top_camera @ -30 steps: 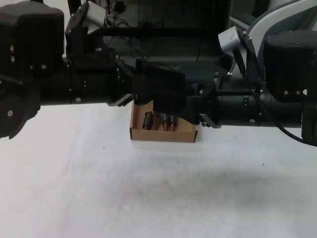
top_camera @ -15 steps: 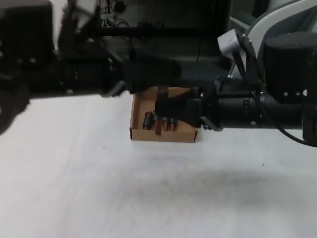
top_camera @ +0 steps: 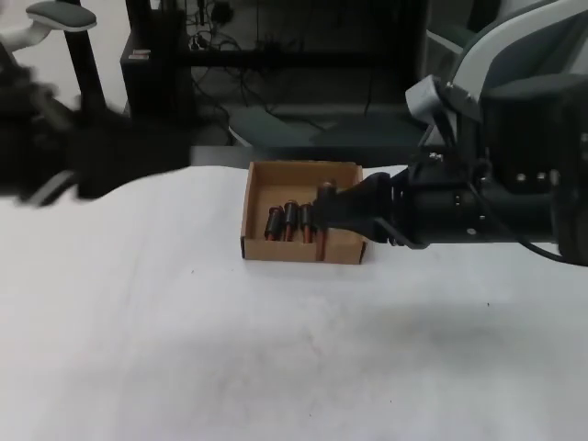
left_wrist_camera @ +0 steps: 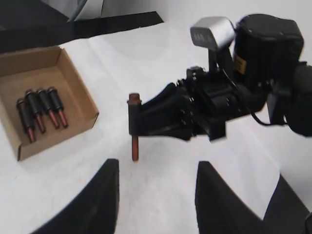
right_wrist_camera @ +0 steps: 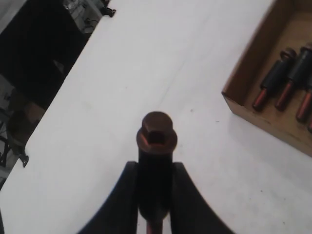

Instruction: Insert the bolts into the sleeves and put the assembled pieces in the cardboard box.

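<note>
Left wrist view: right jaws clamp a sleeved bolt [left_wrist_camera: 133, 118] beside the cardboard box [left_wrist_camera: 78, 90]; left jaws wide.

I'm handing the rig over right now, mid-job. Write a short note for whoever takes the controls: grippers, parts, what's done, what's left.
Right gripper: shut on an assembled piece, held upright above the bench beside the cardboard box, not over it.
Left gripper: open and empty, away from the box.
Done: four assembled pieces lie side by side in the box.
Left: carry the held piece over the box and release it inside.
</note>
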`<control>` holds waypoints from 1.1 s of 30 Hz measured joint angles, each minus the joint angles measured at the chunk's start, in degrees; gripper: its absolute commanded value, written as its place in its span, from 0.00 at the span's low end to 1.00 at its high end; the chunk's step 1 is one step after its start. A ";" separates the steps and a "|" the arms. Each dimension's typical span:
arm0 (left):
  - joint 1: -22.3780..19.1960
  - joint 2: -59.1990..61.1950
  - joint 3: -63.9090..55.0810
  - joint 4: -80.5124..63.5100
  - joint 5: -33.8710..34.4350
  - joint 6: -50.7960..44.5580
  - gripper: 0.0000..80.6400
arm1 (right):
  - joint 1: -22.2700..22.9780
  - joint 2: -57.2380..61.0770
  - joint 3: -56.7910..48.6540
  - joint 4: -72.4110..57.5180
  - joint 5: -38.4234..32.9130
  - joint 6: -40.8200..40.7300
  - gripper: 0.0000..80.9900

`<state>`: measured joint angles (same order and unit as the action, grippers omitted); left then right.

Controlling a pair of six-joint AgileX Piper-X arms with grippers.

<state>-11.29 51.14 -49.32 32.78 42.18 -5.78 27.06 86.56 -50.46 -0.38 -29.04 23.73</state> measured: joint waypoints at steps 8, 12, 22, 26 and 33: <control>0.79 -12.82 0.00 8.71 -1.95 0.90 0.59 | -1.88 13.05 -12.10 4.79 0.41 4.23 0.01; 0.79 -15.68 0.00 10.44 -3.96 0.90 0.59 | -2.51 20.75 -21.03 10.80 0.41 4.21 0.01; 0.79 -16.10 0.00 16.03 -4.80 0.90 0.59 | -4.86 37.05 -42.64 23.55 1.98 4.79 0.01; 0.79 -16.10 0.00 16.12 -4.80 0.90 0.59 | -5.52 41.65 -49.21 27.93 2.49 4.79 0.01; 0.79 -16.10 0.00 16.12 -4.80 1.80 0.59 | -5.69 45.77 -54.02 34.27 2.81 4.79 0.01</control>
<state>-10.50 35.04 -49.32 48.90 37.38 -3.98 21.37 132.34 -104.48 33.89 -26.23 28.52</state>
